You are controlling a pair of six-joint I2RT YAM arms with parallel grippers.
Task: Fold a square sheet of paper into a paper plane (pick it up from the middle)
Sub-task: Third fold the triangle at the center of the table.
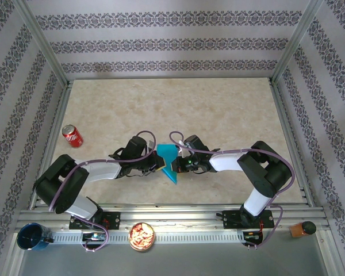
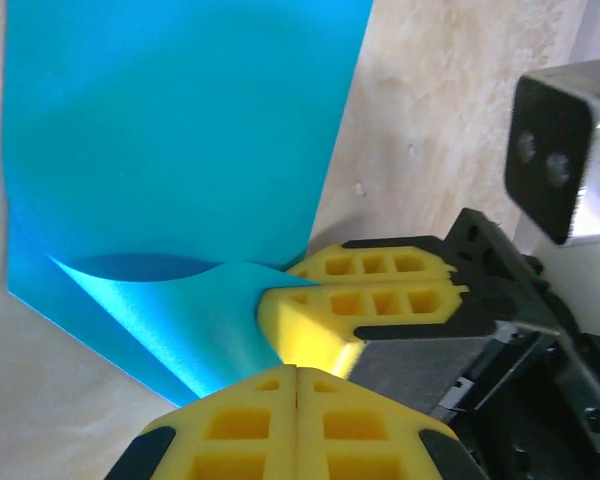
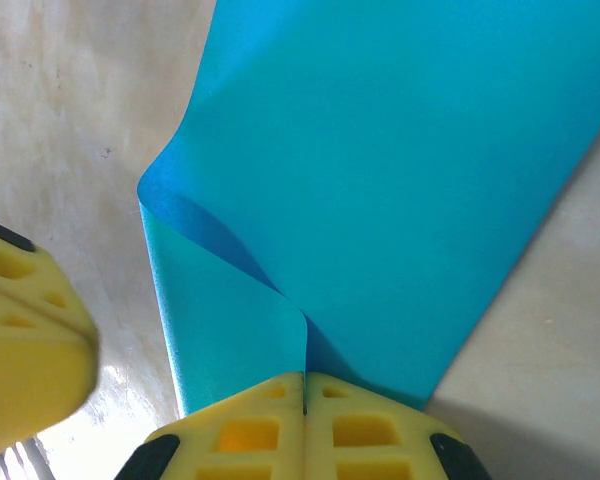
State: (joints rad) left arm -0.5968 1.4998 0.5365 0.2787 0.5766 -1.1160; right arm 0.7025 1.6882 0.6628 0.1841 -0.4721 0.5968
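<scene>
Right gripper (image 3: 304, 388) pinches a lifted fold of the square sheet of paper (image 1: 167, 155), centred left-to-right on the near table (image 1: 230, 115), left gripper (image 2: 296, 378) pressed together beside it; creasing probably wants slow pressing, edges aligned.

White-and-black arms (image 1: 100, 169), purple cables (image 1: 230, 151), yellow claw pads (image 2: 360, 300).

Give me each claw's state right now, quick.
Left claw: closed; whether it pinches the paper can't be told.
Right claw: closed, holding the paper.
</scene>
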